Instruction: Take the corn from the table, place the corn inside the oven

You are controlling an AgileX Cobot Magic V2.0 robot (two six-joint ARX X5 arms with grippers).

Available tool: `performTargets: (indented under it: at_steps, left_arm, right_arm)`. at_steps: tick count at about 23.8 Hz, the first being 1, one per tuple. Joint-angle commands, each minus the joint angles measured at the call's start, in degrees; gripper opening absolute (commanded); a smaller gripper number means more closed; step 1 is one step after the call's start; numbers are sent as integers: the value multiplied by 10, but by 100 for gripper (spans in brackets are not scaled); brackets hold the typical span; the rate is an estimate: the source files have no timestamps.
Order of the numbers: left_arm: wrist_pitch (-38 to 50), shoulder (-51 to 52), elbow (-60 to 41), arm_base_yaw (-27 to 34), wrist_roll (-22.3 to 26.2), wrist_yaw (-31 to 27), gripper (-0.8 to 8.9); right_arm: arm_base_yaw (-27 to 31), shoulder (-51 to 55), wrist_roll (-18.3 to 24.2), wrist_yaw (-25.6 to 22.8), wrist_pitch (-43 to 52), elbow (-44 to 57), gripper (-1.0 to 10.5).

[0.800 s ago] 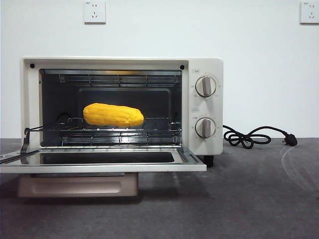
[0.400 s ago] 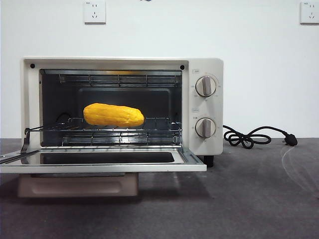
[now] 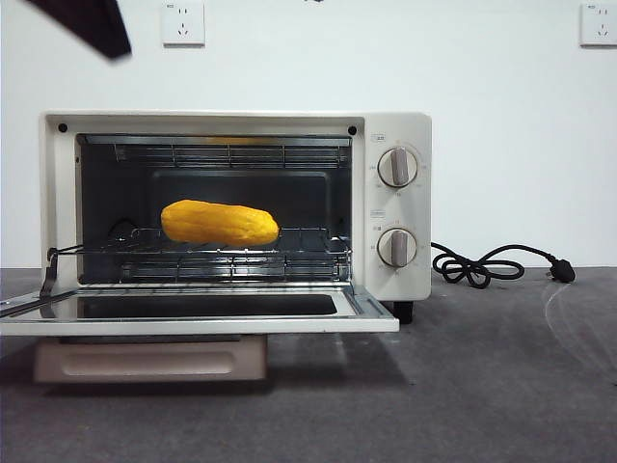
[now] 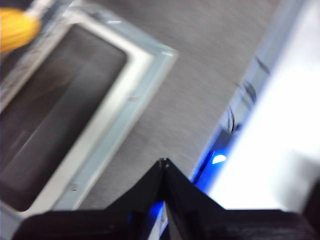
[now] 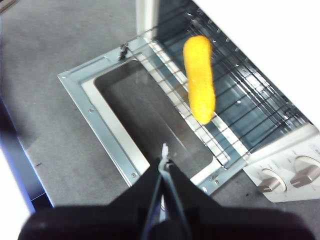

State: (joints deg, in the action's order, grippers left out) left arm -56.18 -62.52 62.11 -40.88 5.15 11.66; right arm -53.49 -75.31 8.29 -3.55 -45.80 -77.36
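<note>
The yellow-orange corn (image 3: 220,223) lies lengthwise on the wire rack inside the cream-white oven (image 3: 400,125). The oven's glass door (image 3: 366,323) hangs open and flat over the dark grey table (image 3: 482,386). My right gripper (image 5: 164,161) hovers shut and empty above the door's front rim (image 5: 90,107), with the corn (image 5: 199,77) beyond it on the rack. My left gripper (image 4: 163,162) is shut and empty over bare table beside a door corner (image 4: 150,55); its view is blurred, with the corn (image 4: 15,30) at the edge. A black arm tip (image 3: 92,24) shows in the front view's upper left corner.
Two round knobs (image 3: 397,166) (image 3: 396,247) sit on the oven's right panel. A black cord with plug (image 3: 482,265) lies coiled on the table to the oven's right. The beige bar handle (image 3: 149,360) hangs under the open door. Wall sockets (image 3: 183,21) are on the white wall.
A black arm tip has come into the front view's upper left corner. The corn, the oven and its open door have not moved.
</note>
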Motion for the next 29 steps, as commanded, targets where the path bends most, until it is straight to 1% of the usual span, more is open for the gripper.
performTargets:
  at_steps: [1, 3, 4, 6, 9, 11, 14, 17, 21, 22, 23, 25, 28, 29]
  left_arm:
    - [14, -6, -6, 124, 8, 96, -9]
    - [18, -10, -6, 197, 9, 159, -9]
    - [17, -10, -6, 228, 9, 176, -9]
    - [16, -10, -7, 287, 12, 195, -9]
    - [10, -10, -7, 372, 18, 206, -9]
    - [6, -10, -12, 415, 26, 227, -9]
    - [3, -10, -29, 471, 41, 264, -9]
    - [14, -10, -80, 524, 48, 269, -9]
    - [83, -14, -181, 560, 33, 267, -9]
    - [106, -21, -205, 560, 24, 267, -9]
    - [130, -28, -225, 559, 3, 267, -9]
    - [167, -54, -241, 558, -19, 267, -9]
    - [201, -105, -241, 558, -33, 266, -9]
    - [216, -127, -241, 558, -38, 259, -8]
  right_arm:
    - [5, 2, -6, 1, 0, -2, -12]
    - [10, 2, -6, 2, -1, -2, -12]
    - [13, 2, -6, 2, -1, -2, -12]
    - [18, 2, -6, 2, -1, -2, -12]
    - [28, 2, -7, 4, -1, -2, -12]
    - [38, 2, -7, 13, -1, -2, -12]
    - [58, 2, -8, 47, -1, -2, -12]
    - [94, 2, -8, 96, -1, -2, -12]
    - [133, 2, -8, 139, -3, -2, -12]
    - [138, 2, -8, 144, -3, -2, -12]
    - [142, 2, -8, 146, -3, -2, -12]
    - [143, 2, -7, 147, -5, -2, -12]
    - [143, 2, -7, 147, -7, -2, -12]
    - [143, 2, -7, 147, -7, -2, -12]
